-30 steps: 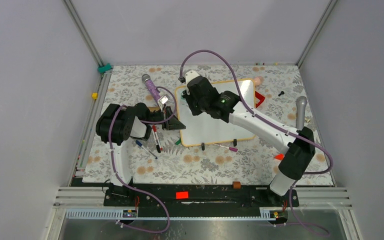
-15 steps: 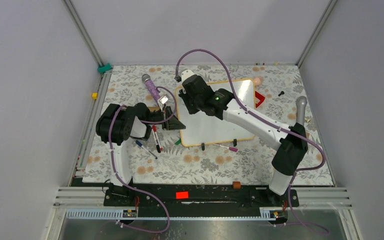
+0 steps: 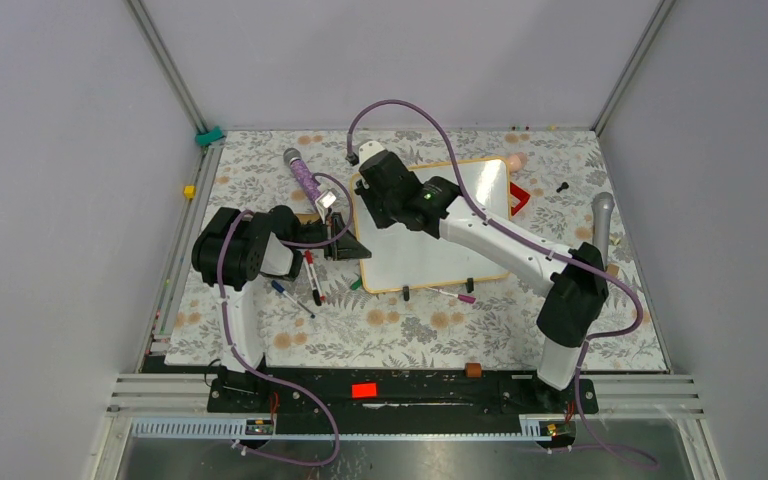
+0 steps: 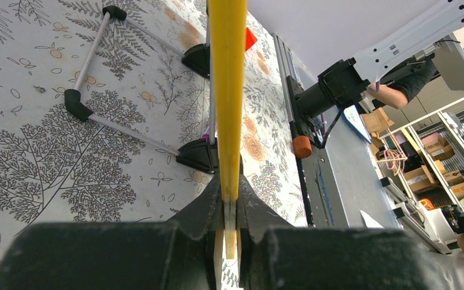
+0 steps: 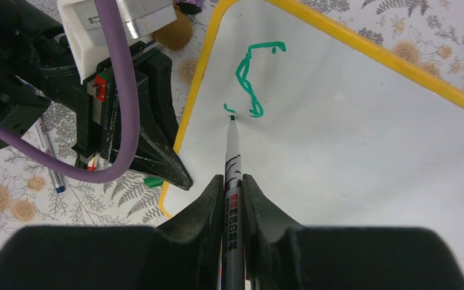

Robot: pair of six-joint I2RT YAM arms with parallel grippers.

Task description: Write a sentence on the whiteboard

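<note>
Clock read on the overhead view, 12 at the far wall.

1. Whiteboard (image 3: 430, 255): glossy white with a yellow-orange frame. It lies on the floral tablecloth (image 3: 260, 190) just off table centre toward 1 o'clock. Two black feet (image 3: 406, 293) sit at its 6 o'clock edge.
2. Sentence (image 5: 251, 78): green marker. Only one tall S-like letter and a short tick beside it are present, in the board's 10 o'clock corner.
3. Left gripper (image 4: 229, 193): at the board's 9 o'clock edge, jaws pressed together on the frame, pinching it edge-on.
4. Right gripper (image 5: 234, 181): over the board's 10 o'clock corner, jaws clamped on a green marker (image 5: 232, 151). The marker's tip is at the board surface just beside the tick; actual contact cannot be told.
5. Loose pens (image 3: 312, 275): on the cloth at 9 o'clock of the board, beside the left arm.
6. Pink-capped pen (image 3: 457, 295): on the cloth just off the board's 6 o'clock edge.
7. Purple microphone (image 3: 305, 180): at 11 o'clock, near the board's corner.
8. Grey microphone (image 3: 601, 215): at 3 o'clock, well apart from the board.
9. Red object (image 3: 520, 197): just beside the board's 3 o'clock edge; kind unclear
</note>
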